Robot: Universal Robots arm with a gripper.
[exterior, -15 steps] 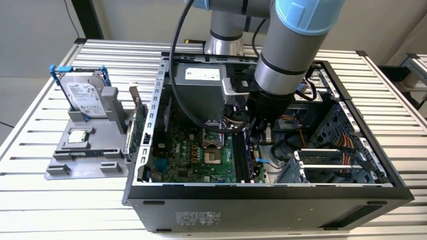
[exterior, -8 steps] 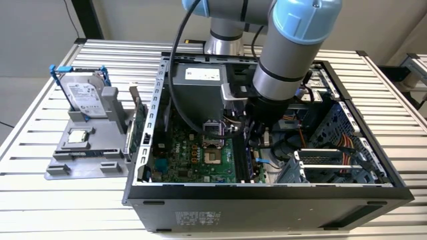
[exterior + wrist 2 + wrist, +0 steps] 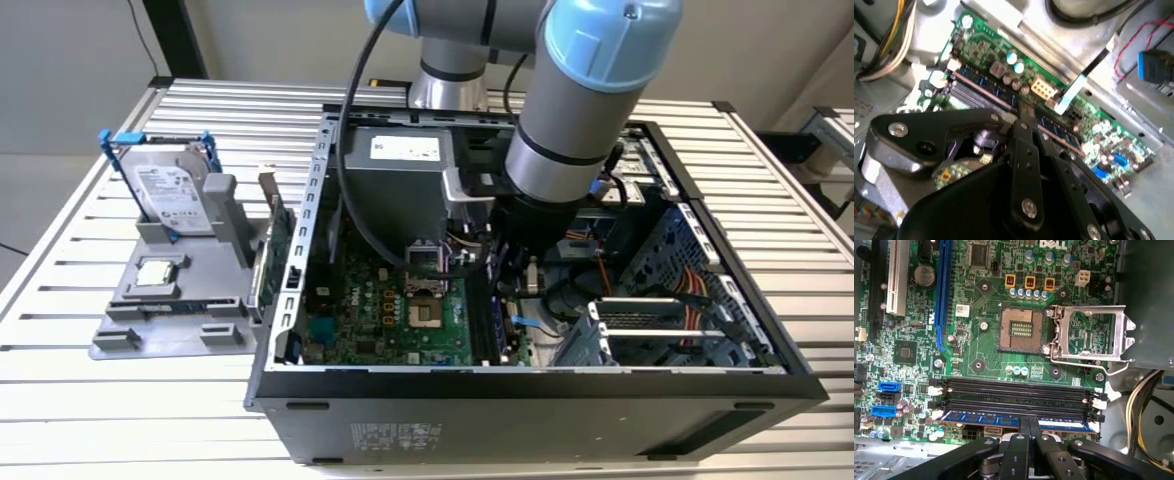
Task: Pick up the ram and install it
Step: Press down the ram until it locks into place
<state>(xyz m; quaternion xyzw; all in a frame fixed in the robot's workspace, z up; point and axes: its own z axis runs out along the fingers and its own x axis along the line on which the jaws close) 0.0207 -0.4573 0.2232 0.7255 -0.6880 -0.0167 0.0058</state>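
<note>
with the gripper point(image 3: 1029, 432) closed thin on the ram point(image 3: 1004, 420), i see the stick lying in the motherboard's point(image 3: 984, 340) outermost slot.

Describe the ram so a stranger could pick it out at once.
Start at the open computer case, then the green motherboard beside the empty CPU socket. The ram is the blue stick at the gripper; the parallel slots beside it are black and empty.

Arm point(image 3: 574, 110) reaching steeply down, end effector point(image 3: 1029, 426) low, fingers seemingly pinched together (tips partly hidden).
</note>
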